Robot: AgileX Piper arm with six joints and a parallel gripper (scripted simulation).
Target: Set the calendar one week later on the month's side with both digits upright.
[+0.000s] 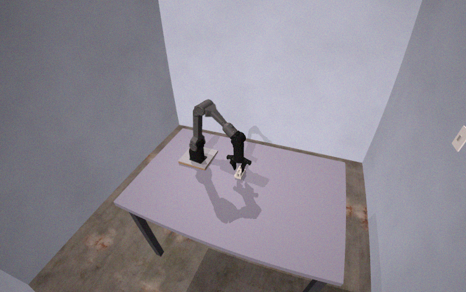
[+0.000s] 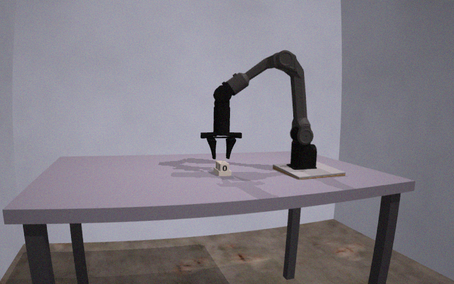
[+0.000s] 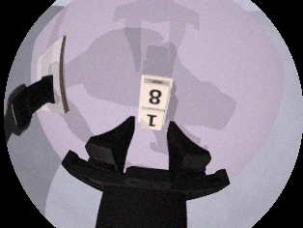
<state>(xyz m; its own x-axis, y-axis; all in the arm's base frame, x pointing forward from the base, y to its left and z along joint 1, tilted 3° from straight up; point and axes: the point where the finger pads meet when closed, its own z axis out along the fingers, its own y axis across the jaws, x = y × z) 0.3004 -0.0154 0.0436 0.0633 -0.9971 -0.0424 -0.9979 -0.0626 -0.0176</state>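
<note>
Cream calendar [image 3: 155,102], tops reading 8 and 1, gripper [image 2: 221,156] spread and empty above

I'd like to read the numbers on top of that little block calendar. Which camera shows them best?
The wrist view: it looks straight down on the calendar, where an 8 and a 1 show on the cubes' tops, between the open fingers. The exterior view shows only its side, with a 0. In the top view it is a tiny white block, unreadable.

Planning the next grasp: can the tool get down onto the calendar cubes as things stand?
Probably yes. The tool hangs open just above the calendar cubes, fingers pointing down, holding nothing. Nothing shows between them, and the table around the tray looks free of obstacles.
</note>
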